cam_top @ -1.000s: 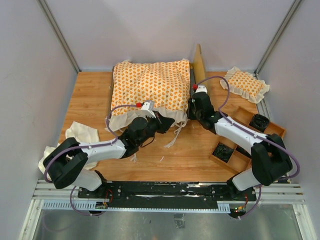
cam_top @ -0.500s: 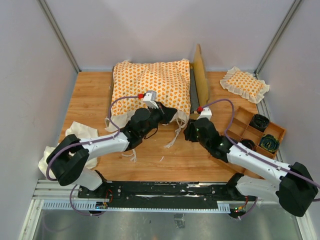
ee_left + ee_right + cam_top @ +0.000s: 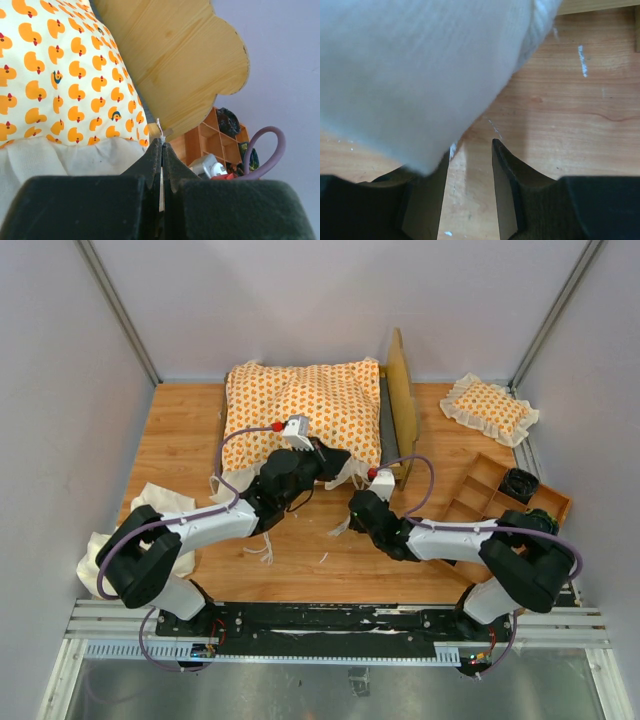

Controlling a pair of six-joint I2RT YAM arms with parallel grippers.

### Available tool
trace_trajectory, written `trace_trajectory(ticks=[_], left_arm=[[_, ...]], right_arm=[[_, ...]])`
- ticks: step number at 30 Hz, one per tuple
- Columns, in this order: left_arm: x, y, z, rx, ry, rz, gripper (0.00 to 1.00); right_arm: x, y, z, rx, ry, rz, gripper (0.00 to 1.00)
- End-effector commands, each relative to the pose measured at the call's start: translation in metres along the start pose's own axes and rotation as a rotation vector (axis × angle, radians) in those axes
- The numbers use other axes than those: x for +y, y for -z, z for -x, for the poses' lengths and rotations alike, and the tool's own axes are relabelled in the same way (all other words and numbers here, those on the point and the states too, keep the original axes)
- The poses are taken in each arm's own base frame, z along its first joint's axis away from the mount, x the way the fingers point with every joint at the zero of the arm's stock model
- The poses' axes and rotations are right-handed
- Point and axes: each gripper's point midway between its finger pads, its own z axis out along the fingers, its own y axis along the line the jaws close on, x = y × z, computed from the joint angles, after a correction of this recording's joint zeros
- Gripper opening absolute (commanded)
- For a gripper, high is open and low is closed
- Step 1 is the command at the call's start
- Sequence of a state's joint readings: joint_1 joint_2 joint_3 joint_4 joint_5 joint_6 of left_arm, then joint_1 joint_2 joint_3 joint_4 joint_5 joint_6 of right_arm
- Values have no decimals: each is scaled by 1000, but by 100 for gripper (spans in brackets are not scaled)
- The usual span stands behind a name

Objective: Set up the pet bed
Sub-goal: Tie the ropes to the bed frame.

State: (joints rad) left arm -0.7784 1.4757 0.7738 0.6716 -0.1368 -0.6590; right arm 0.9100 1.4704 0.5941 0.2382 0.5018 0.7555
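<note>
The large orange-patterned cushion (image 3: 300,415) lies at the back of the table, its right edge against the light-wood scalloped headboard (image 3: 403,400) of the pet bed frame. A strip of grey base (image 3: 387,430) shows between them. My left gripper (image 3: 328,462) is at the cushion's front ruffle, shut on a thin white tie string (image 3: 161,131); the cushion (image 3: 50,75) and the headboard (image 3: 175,60) fill that wrist view. My right gripper (image 3: 353,510) hovers low over the table just in front of the ruffle, open (image 3: 470,147), with cream ruffle fabric (image 3: 420,75) draped over its left finger.
A small square orange-patterned pillow (image 3: 492,408) lies at the back right. A wooden compartment tray (image 3: 500,502) with dark items sits near the right edge. A plain cream cloth (image 3: 160,512) lies at the near left. Loose strings (image 3: 345,520) trail in front of the cushion.
My right arm has drawn back from beside the headboard and swung left to the cushion's front ruffle, its jaws closing. My left gripper has shifted slightly up and toward the back of the table and stayed shut.
</note>
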Motion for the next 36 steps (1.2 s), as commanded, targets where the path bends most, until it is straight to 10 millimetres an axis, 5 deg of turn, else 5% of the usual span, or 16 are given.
trace_trajectory(ticks=[1, 10, 16, 26, 36], left_arm=[[0, -2, 13, -41, -7, -5, 0], [0, -6, 8, -29, 7, -15, 0], [1, -2, 20, -60, -41, 2, 0], [4, 17, 32, -82, -128, 16, 0], [52, 63, 15, -46, -206, 166, 0]], right_arm=[[25, -13, 19, -105, -77, 43, 40], [23, -39, -10, -41, -119, -30, 38], [-7, -31, -19, -37, -70, -114, 1], [-92, -6, 25, -92, 28, -255, 0], [-128, 8, 69, -158, 76, -274, 0]])
